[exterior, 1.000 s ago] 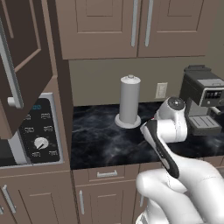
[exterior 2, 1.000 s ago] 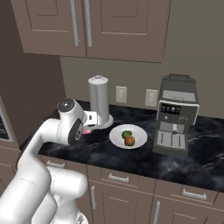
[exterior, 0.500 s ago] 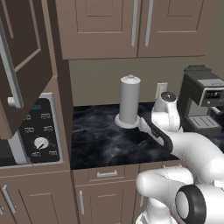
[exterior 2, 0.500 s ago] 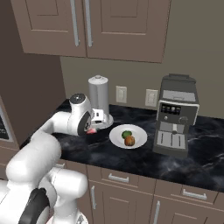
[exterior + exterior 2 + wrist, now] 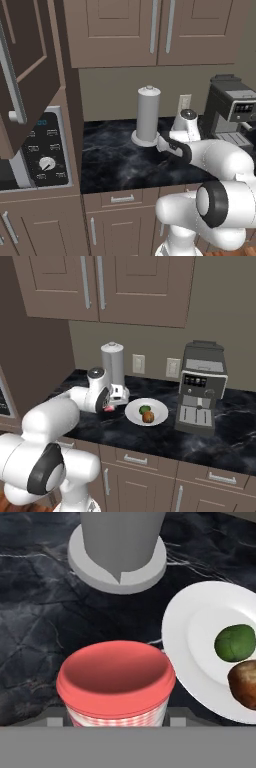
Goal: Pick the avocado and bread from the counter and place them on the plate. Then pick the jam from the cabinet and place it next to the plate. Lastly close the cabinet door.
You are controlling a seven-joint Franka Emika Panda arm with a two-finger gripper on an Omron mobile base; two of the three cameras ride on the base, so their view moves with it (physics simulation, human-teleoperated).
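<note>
My gripper (image 5: pixel 112 402) is shut on the jam (image 5: pixel 116 679), a squat jar with a red-pink lid and a checked band. It hangs low over the black counter (image 5: pixel 115 160), just left of the white plate (image 5: pixel 175 627). In the right base view the jam (image 5: pixel 108 408) shows as a pink spot under the hand, apart from the plate (image 5: pixel 134 414). The dark green avocado (image 5: pixel 235 643) and the orange-brown bread (image 5: pixel 245 683) lie side by side on the plate. The cabinet door (image 5: pixel 20 75) stands open at the upper left.
A grey paper-towel holder (image 5: pixel 113 363) stands just behind the hand, its round base (image 5: pixel 117 567) close to the plate. A coffee machine (image 5: pixel 200 388) sits right of the plate. An oven control panel (image 5: pixel 47 155) borders the counter's left end.
The arm has swung forward and down, carrying the jam over the counter to a spot beside the plate. The avocado and bread have not moved.
</note>
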